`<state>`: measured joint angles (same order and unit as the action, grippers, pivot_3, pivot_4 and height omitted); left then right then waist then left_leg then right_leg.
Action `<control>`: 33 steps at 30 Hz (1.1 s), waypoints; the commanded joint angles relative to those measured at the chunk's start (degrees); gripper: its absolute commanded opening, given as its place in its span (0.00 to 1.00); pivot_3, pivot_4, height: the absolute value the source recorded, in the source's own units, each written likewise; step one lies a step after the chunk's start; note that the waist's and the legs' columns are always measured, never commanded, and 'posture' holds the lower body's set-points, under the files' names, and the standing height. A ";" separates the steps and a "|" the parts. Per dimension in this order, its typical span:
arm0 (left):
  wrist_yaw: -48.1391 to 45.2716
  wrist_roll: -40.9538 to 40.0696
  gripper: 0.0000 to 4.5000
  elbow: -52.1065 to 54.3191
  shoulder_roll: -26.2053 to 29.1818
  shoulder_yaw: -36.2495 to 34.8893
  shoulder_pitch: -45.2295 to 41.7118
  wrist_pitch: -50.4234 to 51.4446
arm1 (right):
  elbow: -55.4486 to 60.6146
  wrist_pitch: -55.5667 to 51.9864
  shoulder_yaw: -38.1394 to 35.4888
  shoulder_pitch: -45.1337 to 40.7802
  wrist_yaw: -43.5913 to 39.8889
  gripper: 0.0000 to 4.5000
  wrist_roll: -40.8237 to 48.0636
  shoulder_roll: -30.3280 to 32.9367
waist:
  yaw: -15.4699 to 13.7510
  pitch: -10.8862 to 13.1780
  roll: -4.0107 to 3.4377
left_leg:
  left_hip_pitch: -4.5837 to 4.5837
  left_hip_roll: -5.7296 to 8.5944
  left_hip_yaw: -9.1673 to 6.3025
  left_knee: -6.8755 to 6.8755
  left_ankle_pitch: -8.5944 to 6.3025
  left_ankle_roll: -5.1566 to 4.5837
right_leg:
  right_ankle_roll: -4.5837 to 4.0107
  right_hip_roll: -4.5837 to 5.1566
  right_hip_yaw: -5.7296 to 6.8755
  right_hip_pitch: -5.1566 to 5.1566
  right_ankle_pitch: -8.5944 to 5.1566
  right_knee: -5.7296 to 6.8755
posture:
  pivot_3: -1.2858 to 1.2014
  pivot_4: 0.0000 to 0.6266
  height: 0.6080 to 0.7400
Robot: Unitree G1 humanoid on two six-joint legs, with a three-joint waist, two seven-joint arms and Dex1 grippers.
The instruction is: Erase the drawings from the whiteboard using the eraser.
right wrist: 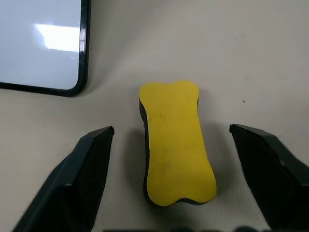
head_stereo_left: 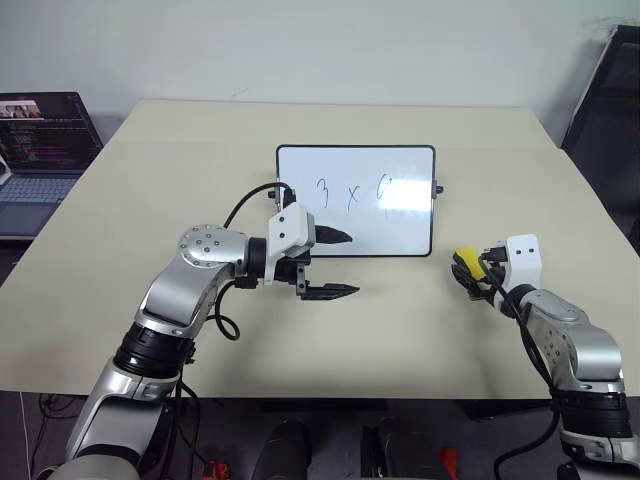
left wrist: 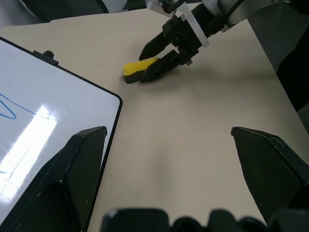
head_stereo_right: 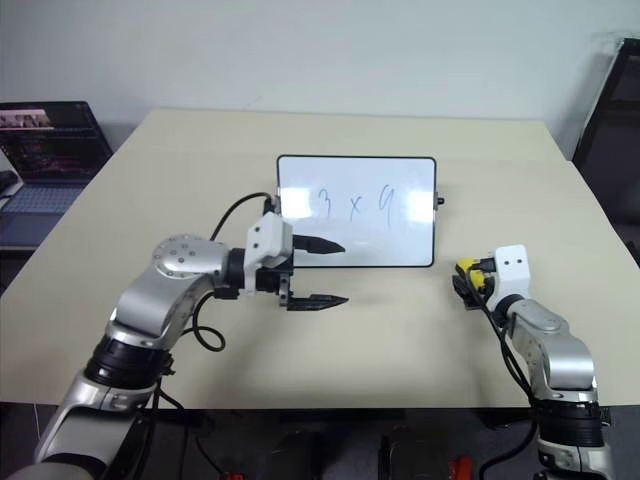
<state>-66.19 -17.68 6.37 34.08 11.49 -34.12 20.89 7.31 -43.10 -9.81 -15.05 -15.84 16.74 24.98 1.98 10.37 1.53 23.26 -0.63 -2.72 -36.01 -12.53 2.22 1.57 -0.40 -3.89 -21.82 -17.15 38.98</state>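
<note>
The whiteboard (head_stereo_left: 400, 228) stands at the table's middle, with the blue drawings (head_stereo_left: 350, 192), a "3", an "x" and a "9"-like figure, across it. To the right of the board's near right corner lies the yellow eraser (right wrist: 176, 142), black along its side. My right gripper (right wrist: 171, 129) is open around it, one finger on each side with a gap to each. The left gripper (head_stereo_left: 340, 264) is open too, pointing right, well above the table in front of the board's near left part, nothing between its fingers (left wrist: 72, 174).
A laptop (head_stereo_left: 40, 150) stands on a lower surface off the table's left side. A dark piece of furniture (head_stereo_left: 610, 110) is at the back right. The beige table (head_stereo_left: 200, 140) stretches wide around the board; its near edge runs below both arms.
</note>
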 commanded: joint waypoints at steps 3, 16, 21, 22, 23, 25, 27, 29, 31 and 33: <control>0.98 -0.49 1.00 2.97 0.03 -0.61 -0.45 0.39 | 0.17 1.30 0.01 -0.92 -0.36 0.46 -0.49 -0.23 | -0.07 0.00 0.00 | 0.01 0.00 -0.01 0.00 0.00 0.00 | 0.00 0.00 -0.01 0.00 0.00 0.00 | 0.52 0.24 1.00; 2.59 -0.82 1.00 4.70 0.29 -1.01 0.63 2.02 | -0.45 1.78 0.73 -1.41 -0.22 0.24 -1.35 -0.68 | -0.02 0.00 0.00 | 0.00 0.00 -0.01 -0.01 0.00 0.00 | 0.00 0.00 -0.01 0.00 0.00 0.01 | 0.52 0.24 1.00; 2.82 -0.81 1.00 4.75 0.40 -1.03 0.52 2.70 | -0.61 1.89 0.97 -1.90 -0.83 0.60 -1.19 -0.88 | -0.02 0.00 0.00 | 0.00 0.00 0.00 -0.02 0.00 0.00 | 0.00 0.00 -0.01 0.00 0.00 0.02 | 0.52 0.24 1.00; 2.82 -0.82 1.00 4.62 0.51 -1.10 0.51 2.72 | -0.56 2.27 1.20 -2.02 -0.88 0.67 -1.38 -0.93 | -0.02 0.00 0.00 | 0.00 0.00 0.00 -0.02 0.00 0.00 | 0.00 0.00 -0.01 0.00 0.00 0.02 | 0.52 0.24 1.00; 2.87 -0.92 1.00 4.37 0.67 -1.34 0.58 2.86 | -0.39 2.47 1.24 -2.24 -0.89 0.76 -1.25 -1.23 | -0.02 0.00 0.00 | 0.00 0.00 -0.01 -0.02 0.00 0.00 | -0.01 0.00 -0.01 0.00 0.01 0.02 | 0.52 0.24 1.00; 3.03 -1.05 1.00 3.76 1.03 -1.85 0.78 3.09 | -0.40 3.38 1.10 -2.65 -0.38 0.91 -1.41 -1.76 | 0.00 0.00 0.00 | -0.01 -0.01 -0.01 -0.02 0.00 0.00 | -0.01 0.00 -0.01 0.00 0.01 0.02 | 0.52 0.24 1.00; 3.08 -1.16 1.00 3.08 1.38 -2.32 1.02 3.06 | -0.97 3.90 0.92 -2.96 0.06 0.91 -1.65 -1.95 | -0.01 0.00 0.00 | -0.01 -0.01 -0.02 -0.02 0.00 0.00 | -0.01 0.00 -0.01 0.00 0.01 0.03 | 0.52 0.24 1.00; 2.81 -1.14 1.00 2.47 1.66 -2.61 1.12 2.67 | -2.00 4.24 0.68 -3.25 0.27 0.91 -1.92 -2.03 | -0.02 0.00 0.00 | 0.00 -0.01 -0.01 -0.01 0.00 0.00 | -0.01 0.00 0.00 0.00 0.01 0.02 | 0.52 0.24 1.00; 2.55 -1.07 1.00 1.97 1.87 -2.73 1.16 2.24 | -2.86 4.59 0.41 -3.51 0.42 0.91 -2.05 -2.23 | -0.06 0.00 0.00 | 0.00 0.01 0.00 -0.03 0.00 0.00 | 0.00 0.01 0.00 0.00 0.01 0.02 | 0.52 0.24 1.00; 2.32 -0.83 1.00 1.33 2.10 -2.77 1.27 1.53 | -3.56 4.96 0.26 -3.75 0.38 0.91 -2.14 -2.29 | -0.07 0.00 0.00 | 0.00 0.00 -0.01 -0.03 0.00 0.00 | 0.00 0.01 0.00 0.00 0.01 0.02 | 0.52 0.24 1.00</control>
<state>-63.47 -17.91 7.41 35.70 10.56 -32.68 23.56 2.95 -39.58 -8.20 -17.59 -15.75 14.68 22.58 1.91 10.37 1.53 23.25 -0.63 -2.73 -36.03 -12.53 2.23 1.56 -0.39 -3.89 -21.82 -17.14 39.01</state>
